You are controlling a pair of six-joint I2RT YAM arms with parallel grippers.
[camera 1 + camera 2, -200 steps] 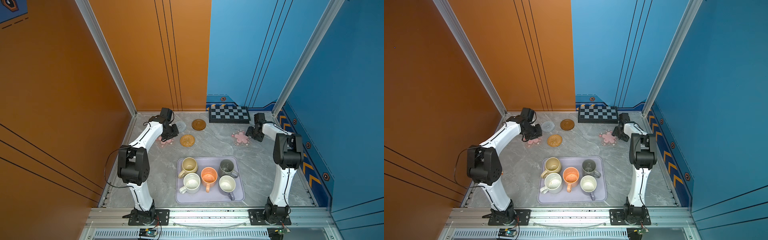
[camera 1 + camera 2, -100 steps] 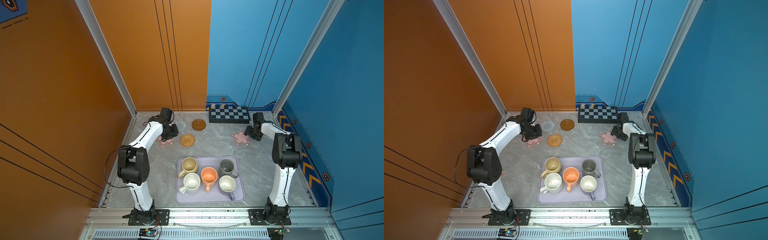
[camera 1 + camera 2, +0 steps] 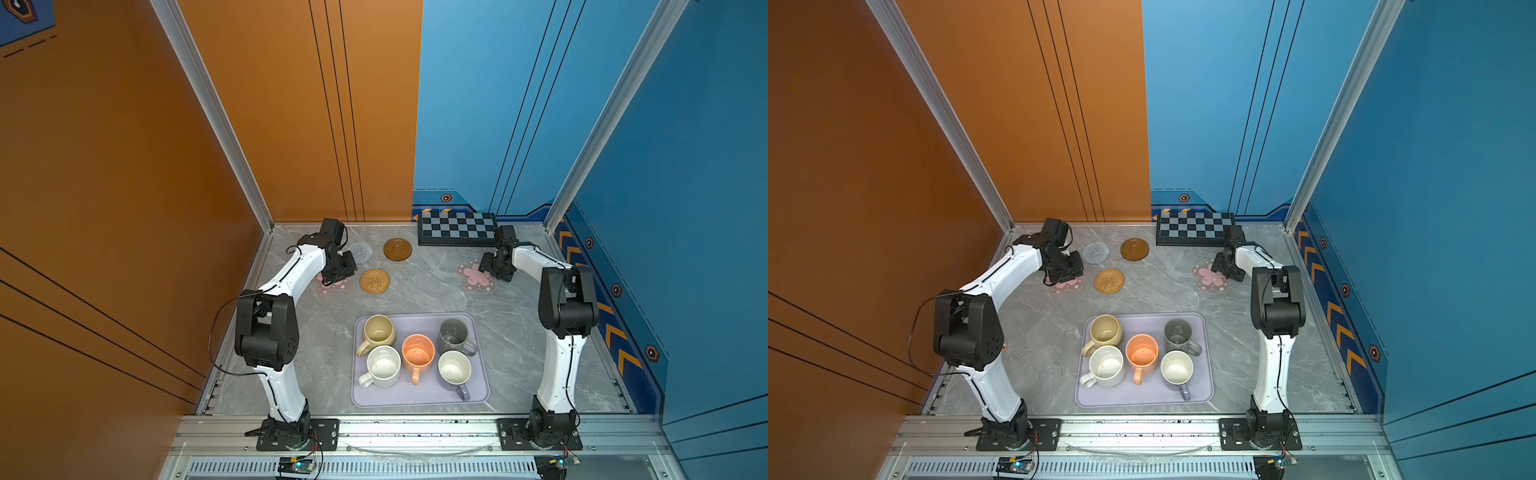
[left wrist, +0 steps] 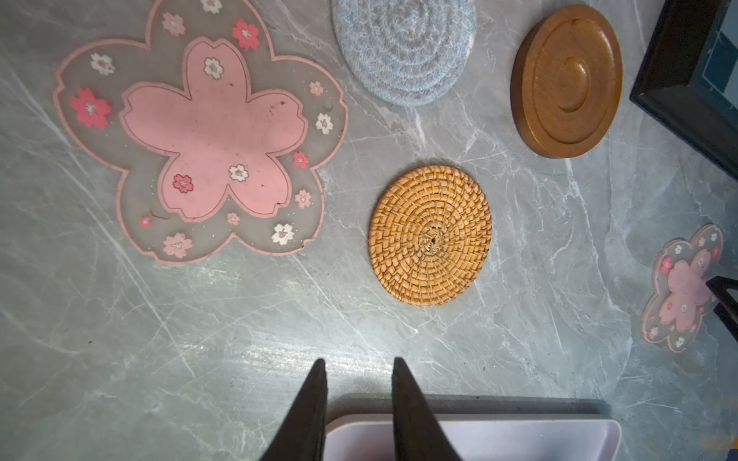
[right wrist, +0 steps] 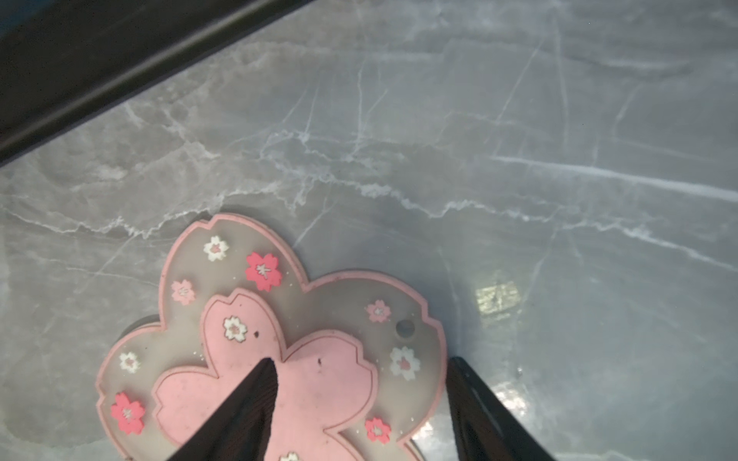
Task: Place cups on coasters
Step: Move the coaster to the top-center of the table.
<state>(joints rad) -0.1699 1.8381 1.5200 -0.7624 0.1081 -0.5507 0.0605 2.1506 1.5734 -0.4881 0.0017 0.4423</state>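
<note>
Right fingers (image 5: 243, 415), wide apart and empty, have edged over the right-hand pink flower coaster (image 5: 327, 383); left fingers (image 4: 307, 415) unmoved, narrowly parted, empty.

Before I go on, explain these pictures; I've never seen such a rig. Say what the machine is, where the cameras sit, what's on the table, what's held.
Two robot arms stand at a grey table. Two pictures look down from overhead; two come from wrist cameras. Five mugs sit in a lavender tray. Five coasters lie bare beyond it, near a chequered board. The left gripper is slightly open; the right gripper is open over a pink flower coaster. Neither holds anything.
</note>
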